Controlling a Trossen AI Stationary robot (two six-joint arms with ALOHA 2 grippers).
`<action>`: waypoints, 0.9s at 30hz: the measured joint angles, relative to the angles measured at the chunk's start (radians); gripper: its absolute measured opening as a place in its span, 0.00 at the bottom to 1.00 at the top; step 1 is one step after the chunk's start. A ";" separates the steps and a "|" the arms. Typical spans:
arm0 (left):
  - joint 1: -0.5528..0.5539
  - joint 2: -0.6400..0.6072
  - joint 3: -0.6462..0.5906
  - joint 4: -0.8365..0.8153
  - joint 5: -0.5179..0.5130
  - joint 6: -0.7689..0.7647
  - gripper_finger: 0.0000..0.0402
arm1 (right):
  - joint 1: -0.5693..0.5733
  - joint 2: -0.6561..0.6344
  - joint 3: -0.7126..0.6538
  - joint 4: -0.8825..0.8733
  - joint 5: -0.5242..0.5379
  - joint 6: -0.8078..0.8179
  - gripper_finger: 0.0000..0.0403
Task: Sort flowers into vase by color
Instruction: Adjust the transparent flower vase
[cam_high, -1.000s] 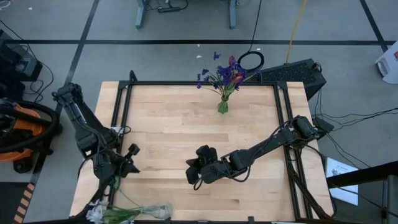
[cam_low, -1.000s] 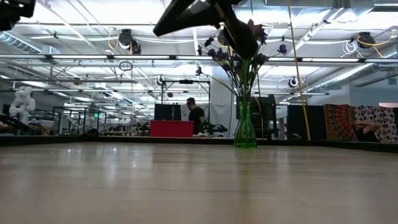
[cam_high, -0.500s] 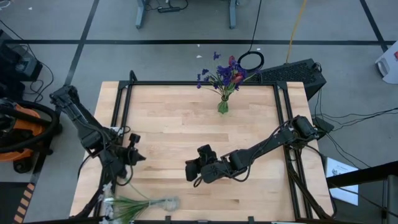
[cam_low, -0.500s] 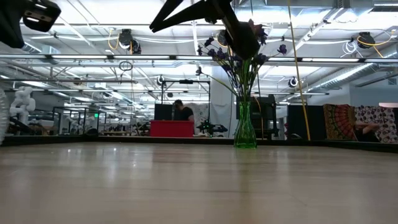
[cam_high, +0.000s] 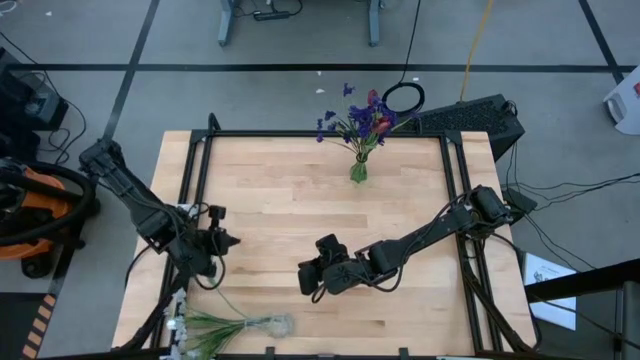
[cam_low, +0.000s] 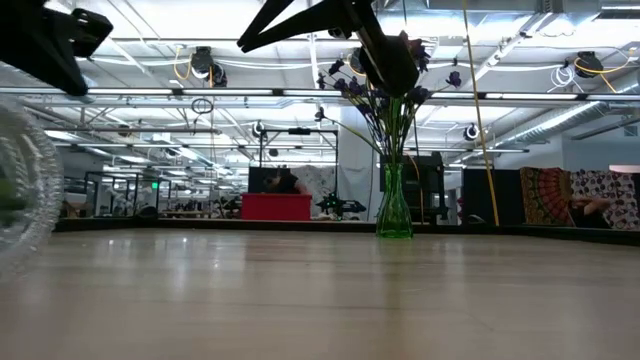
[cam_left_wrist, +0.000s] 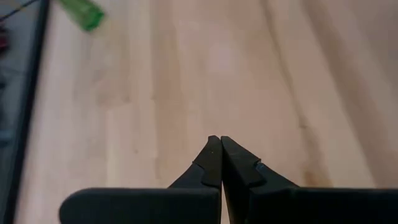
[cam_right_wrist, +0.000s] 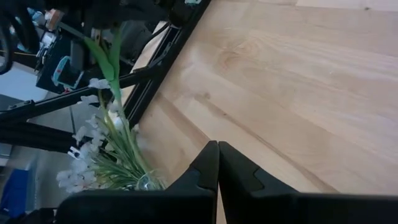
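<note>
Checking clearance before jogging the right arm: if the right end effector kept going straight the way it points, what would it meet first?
Probably the bare table top; depth is unclear.

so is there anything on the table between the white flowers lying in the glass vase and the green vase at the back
Nothing visible rests on the table between the white flowers and the green vase; only the right gripper hangs near that line.

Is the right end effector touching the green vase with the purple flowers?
Apart. The high view shows the right end effector near the table's middle, while the green vase stands by the far edge, with bare wood between them.
</note>
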 joint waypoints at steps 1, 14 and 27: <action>0.009 0.003 0.000 -0.003 -0.014 -0.005 0.00 | 0.000 0.000 0.000 0.000 0.000 -0.001 0.00; 0.213 0.014 0.000 -0.020 -0.070 -0.032 0.00 | 0.010 0.000 0.000 0.000 -0.004 -0.054 0.00; 0.483 0.014 0.002 -0.017 -0.133 -0.031 0.00 | 0.009 0.000 0.000 -0.019 0.002 -0.054 0.00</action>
